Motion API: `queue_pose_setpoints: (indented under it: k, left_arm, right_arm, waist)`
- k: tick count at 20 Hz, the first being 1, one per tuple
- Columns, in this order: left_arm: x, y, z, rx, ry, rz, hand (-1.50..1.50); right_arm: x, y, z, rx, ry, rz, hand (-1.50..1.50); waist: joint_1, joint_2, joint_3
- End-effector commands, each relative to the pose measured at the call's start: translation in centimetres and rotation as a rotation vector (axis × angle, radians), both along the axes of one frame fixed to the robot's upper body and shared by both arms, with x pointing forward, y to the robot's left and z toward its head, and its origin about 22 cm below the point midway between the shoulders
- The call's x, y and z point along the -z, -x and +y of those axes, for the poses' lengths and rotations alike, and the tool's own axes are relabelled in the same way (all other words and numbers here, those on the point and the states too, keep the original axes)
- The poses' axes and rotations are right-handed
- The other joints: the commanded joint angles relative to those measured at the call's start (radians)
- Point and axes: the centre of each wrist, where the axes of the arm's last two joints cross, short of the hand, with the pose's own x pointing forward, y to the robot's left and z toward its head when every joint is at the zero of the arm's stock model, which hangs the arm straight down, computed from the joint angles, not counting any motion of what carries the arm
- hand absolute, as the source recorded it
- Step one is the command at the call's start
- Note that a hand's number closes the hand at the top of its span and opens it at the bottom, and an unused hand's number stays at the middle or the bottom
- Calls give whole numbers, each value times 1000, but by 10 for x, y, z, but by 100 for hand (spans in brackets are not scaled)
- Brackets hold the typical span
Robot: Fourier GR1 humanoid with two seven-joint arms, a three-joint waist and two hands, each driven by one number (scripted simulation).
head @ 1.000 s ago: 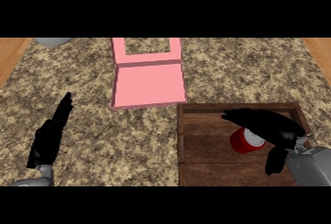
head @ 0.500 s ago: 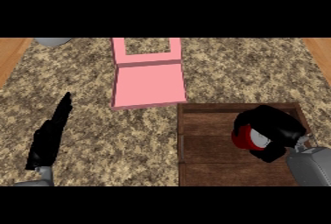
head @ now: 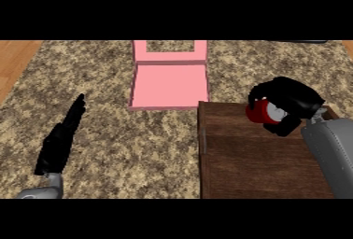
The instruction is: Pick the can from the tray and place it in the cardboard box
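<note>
A: In the head view, what has changed since half a second ago?

B: The black right hand (head: 293, 98) is found higher in the frame than before. It was seen over the middle of the dark brown wooden tray (head: 248, 163) and is now placed at the tray's upper right corner, by the far rim. The red cylindrical can (head: 260, 113) has been carried along with it. A second ago the fingers were spread above the can; they have since been closed round it.

A: And the other side?

B: The black left hand (head: 60, 140) is shown at the left of the frame much as before. It is laid over the speckled stone counter (head: 138, 149), fingers straight and pointed to the upper right. Nothing is held in it.

A: How is the can placed relative to the fingers?

B: It is enclosed from above and from the right by the curled fingers, and the thumb is seen below it, to the right. Only its red left side is left uncovered. Whether the grey patch beside it belongs to the can cannot be told, nor whether the can is clear of the tray's floor.

A: And relative to the pink cardboard box (head: 169, 86)?

B: The box is seen open at the upper centre, its lid flap folded back towards the top edge and its lower right corner just beside the tray's upper left corner. The can is held to the right of the box, apart from it. The grey right forearm (head: 331, 154) is seen at the lower right.
</note>
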Motion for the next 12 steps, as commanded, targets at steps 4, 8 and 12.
queue_pose_setpoints:
  k: [4, 8, 12]
  left_arm:
    - [-7, -14, -9, 55, 1, -29, 0]
    - [-6, -8, -15, 64, -6, -23, 0]
    - [-2, -13, -30, 57, 4, -17, 0]
  right_arm:
    - [-36, -54, -18, -64, -6, -135, 150]
    - [-50, -74, -29, -54, -65, -204, 150]
    - [-74, -93, -22, -147, -228, -165, 150]
  waist:
    - [63, 27, 2]
    - [55, 16, 2]
    - [48, 18, 1]
